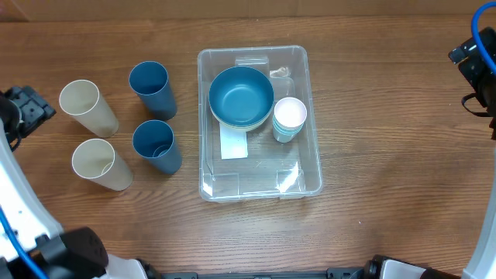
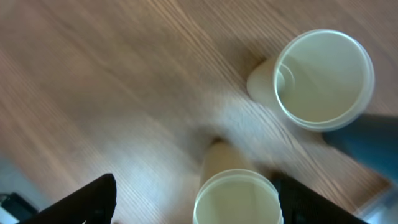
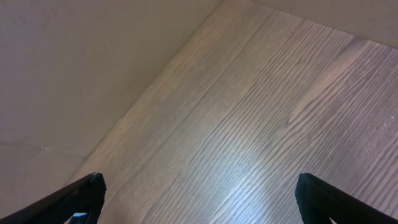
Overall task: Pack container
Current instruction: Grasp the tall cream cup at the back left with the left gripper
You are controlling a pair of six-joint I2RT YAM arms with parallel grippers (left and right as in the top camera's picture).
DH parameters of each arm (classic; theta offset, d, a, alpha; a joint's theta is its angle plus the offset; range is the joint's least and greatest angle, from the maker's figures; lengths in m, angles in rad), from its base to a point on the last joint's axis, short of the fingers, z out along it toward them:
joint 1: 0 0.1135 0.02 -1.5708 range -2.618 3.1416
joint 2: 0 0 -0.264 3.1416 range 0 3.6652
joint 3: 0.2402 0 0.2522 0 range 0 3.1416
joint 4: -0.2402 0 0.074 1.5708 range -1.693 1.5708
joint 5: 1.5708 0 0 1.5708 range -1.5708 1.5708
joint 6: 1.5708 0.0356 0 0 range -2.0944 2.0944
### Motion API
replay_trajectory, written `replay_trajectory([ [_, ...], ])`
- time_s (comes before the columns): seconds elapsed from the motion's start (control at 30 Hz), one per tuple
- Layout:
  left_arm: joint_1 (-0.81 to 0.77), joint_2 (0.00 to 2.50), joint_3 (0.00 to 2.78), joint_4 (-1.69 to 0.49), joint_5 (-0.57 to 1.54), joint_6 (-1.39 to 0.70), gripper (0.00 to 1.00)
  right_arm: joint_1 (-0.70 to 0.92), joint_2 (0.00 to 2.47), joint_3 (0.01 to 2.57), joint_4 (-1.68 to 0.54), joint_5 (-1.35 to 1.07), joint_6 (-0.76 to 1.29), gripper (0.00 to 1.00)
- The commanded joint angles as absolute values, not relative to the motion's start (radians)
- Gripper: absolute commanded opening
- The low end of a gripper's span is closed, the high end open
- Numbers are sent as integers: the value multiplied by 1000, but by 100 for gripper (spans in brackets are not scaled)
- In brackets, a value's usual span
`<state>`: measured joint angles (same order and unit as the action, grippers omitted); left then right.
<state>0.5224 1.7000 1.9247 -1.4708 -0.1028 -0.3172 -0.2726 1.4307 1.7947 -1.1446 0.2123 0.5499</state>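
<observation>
the container [image 1: 256, 177] sits on the table [image 1: 387, 155] near the middle, long side running away from the robot. inside it, a blue bowl [image 1: 241, 96] fills the far half, nested in a paler one whose rim shows under it. just to the right of the bowl stands a short stack of small cups [image 1: 290, 118], white on top. a white label [image 1: 233, 145] lies on the container's base, partly under the bowl. the near half of the container is bare.

left of the container, close to it, four tall cups stand on the table: two blue cups [image 1: 152, 89] nearer the container and two cream cups [image 1: 87, 107] further left.

the left end effector [image 2: 198, 200] is spread wide and holds nothing. in the left wrist view the rim of one cream cup shows between its dark fingers [image 2: 93, 202], touching neither; the view is blurred. the right end effector [image 3: 199, 202] is also spread wide and holds nothing, over bare wood at the far right edge of the table.
</observation>
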Motion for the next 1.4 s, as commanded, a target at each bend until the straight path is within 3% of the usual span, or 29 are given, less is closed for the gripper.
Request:
replay_trajectory([
  [0.0, 528, 1818, 1839, -1376, -54, -310, 83, -273, 1423, 1800, -1140, 216, 554, 100],
  [0.1, 523, 1917, 1837, -1298, 47, -231, 74, -273, 1423, 1800, -1140, 216, 554, 100],
  [0.27, 523, 1987, 1837, -1245, 84, -231, 72, -273, 1423, 1800, -1140, 216, 554, 100],
  [0.33, 522, 1986, 1837, -1262, 91, -224, 65, -273, 1423, 1800, -1140, 216, 554, 100],
  [0.47, 522, 1983, 1837, -1310, 90, -220, 63, -273, 1423, 1800, -1140, 216, 554, 100],
  [0.57, 522, 1967, 1860, -1386, 90, -220, 53, -273, 1423, 1800, -1139, 216, 554, 100],
  [0.67, 522, 1876, 1873, -1393, 84, -221, 57, -273, 1423, 1800, -1140, 216, 554, 100],
  [0.77, 521, 1782, 1874, -1349, 83, -222, 68, -273, 1423, 1800, -1140, 216, 554, 100],
  [1.0, 516, 1858, 1873, -1256, 78, -224, 64, -273, 1423, 1800, -1140, 216, 554, 100],
  [1.17, 512, 2014, 1873, -1242, 98, -223, 53, -273, 1423, 1800, -1140, 216, 554, 100],
  [1.27, 510, 2041, 1873, -1234, 98, -185, 40, -273, 1423, 1800, -1140, 216, 554, 100],
  [1.33, 510, 2039, 1874, -1239, 98, -179, 4, -273, 1423, 1800, -1140, 216, 554, 100],
  [1.37, 510, 2030, 1877, -1246, 97, -179, 4, -273, 1423, 1800, -1140, 216, 554, 100],
])
